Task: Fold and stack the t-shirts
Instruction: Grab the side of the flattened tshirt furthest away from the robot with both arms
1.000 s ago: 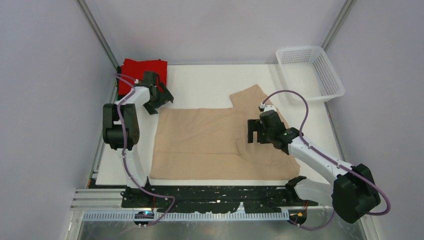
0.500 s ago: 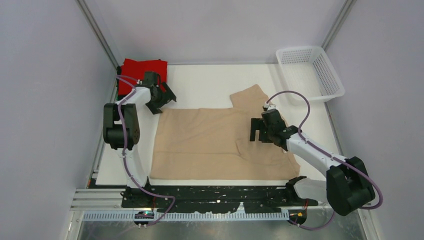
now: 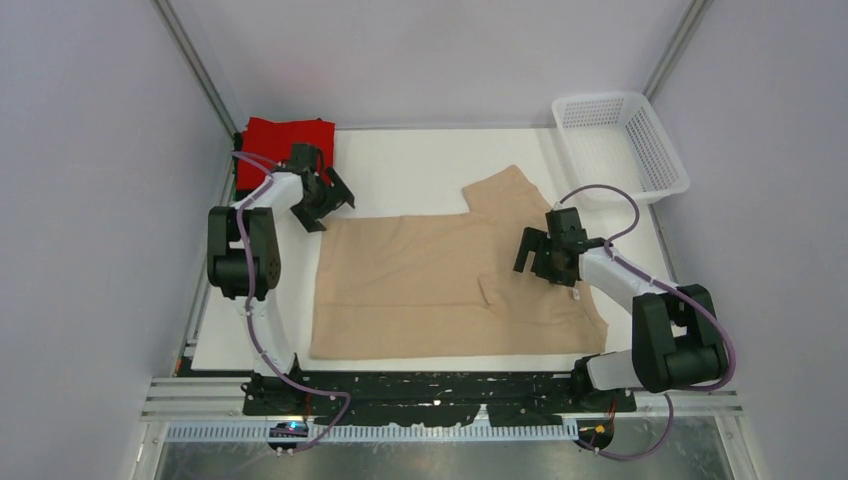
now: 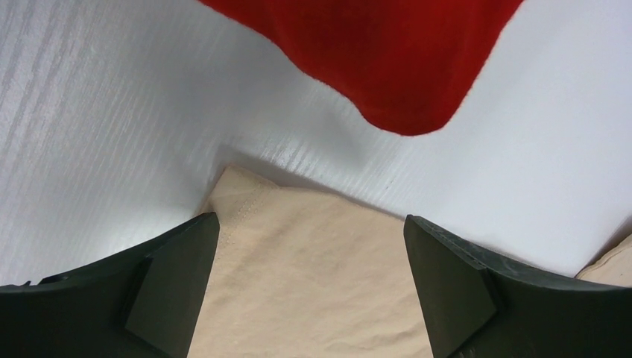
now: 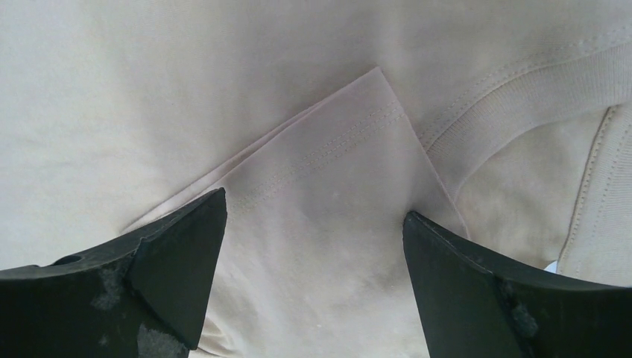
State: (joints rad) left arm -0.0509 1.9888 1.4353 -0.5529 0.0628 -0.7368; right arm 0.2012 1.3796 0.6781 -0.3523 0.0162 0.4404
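Observation:
A beige t-shirt [image 3: 420, 280] lies spread flat in the middle of the white table, one sleeve reaching toward the back right. A folded red t-shirt [image 3: 285, 140] sits at the back left corner. My left gripper [image 3: 325, 205] is open just above the beige shirt's back left corner [image 4: 246, 195], with the red shirt [image 4: 387, 52] beyond it. My right gripper [image 3: 540, 262] is open over the right part of the beige shirt, above a folded-in sleeve [image 5: 335, 201] next to the collar [image 5: 522, 97]. No dark or lavender shirts are in view.
A white mesh basket [image 3: 620, 145] stands at the back right corner. The white table surface [image 3: 410, 175] shows behind the beige shirt. Grey walls close in both sides.
My right gripper has moved down and slightly right over the beige shirt, and the shirt's right part shifted with a small fold now showing. My left gripper has barely moved.

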